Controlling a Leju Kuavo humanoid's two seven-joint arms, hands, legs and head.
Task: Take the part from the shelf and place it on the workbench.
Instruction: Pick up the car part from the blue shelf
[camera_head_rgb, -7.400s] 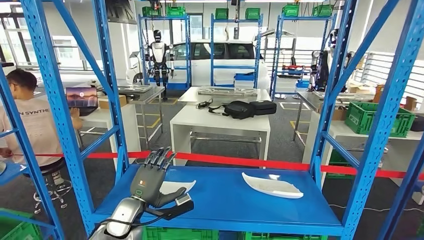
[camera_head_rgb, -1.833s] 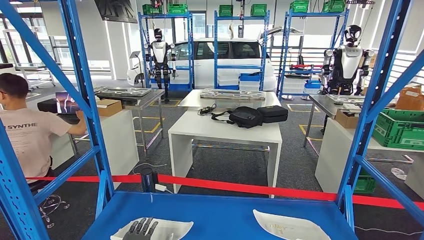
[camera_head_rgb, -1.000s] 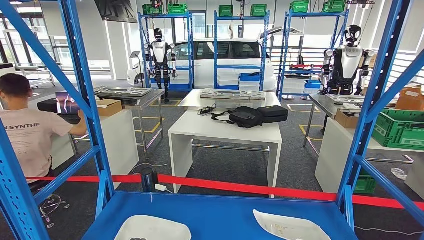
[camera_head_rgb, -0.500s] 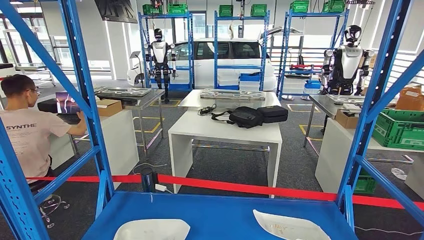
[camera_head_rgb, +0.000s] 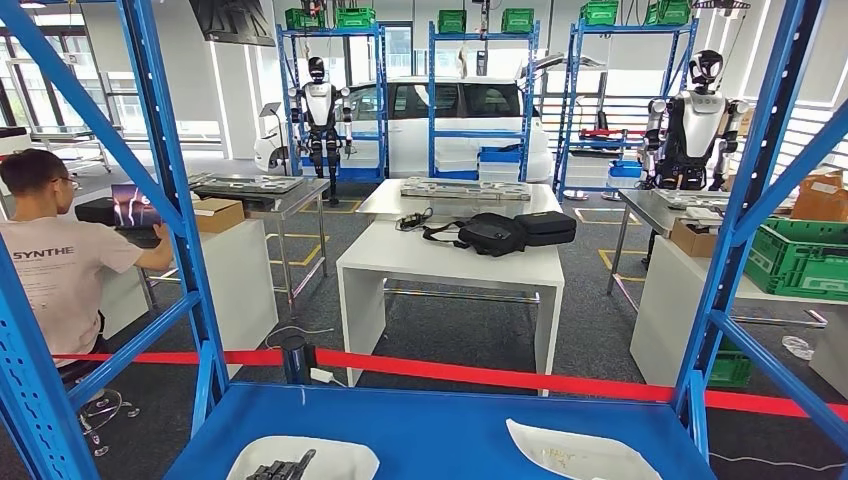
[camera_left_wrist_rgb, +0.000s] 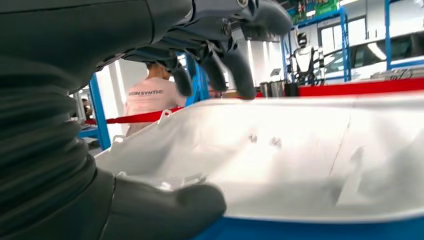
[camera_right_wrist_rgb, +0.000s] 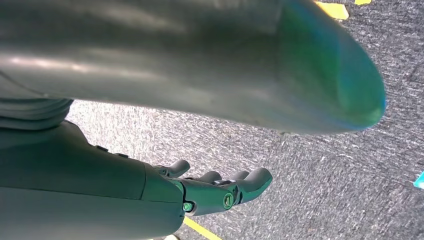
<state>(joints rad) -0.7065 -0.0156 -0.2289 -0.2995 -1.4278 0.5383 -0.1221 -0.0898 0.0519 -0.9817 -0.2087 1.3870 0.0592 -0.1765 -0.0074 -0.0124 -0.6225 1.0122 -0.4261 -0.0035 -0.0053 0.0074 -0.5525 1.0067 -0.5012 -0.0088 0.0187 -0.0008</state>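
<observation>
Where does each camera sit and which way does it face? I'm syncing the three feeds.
Head: high on the body, looking forward and down over the blue shelf; left hand on the left white part.
Left wrist: behind the left hand, facing that part.
Right wrist: on the hanging arm, facing the floor; right hand.
Shared: head and left wrist show hand and part.

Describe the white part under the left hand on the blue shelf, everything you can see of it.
The white part is a shallow, tray-like moulded shell, plastic by its look, with a glossy off-white surface. It lies flat on the blue shelf at its front left, cut off by the head view's lower edge. The left wrist view shows a raised rim, small tabs along one edge and faint ribs inside. The left hand sits over it: dark fingers above, thick thumb at the near rim. A firm grip cannot be confirmed.
</observation>
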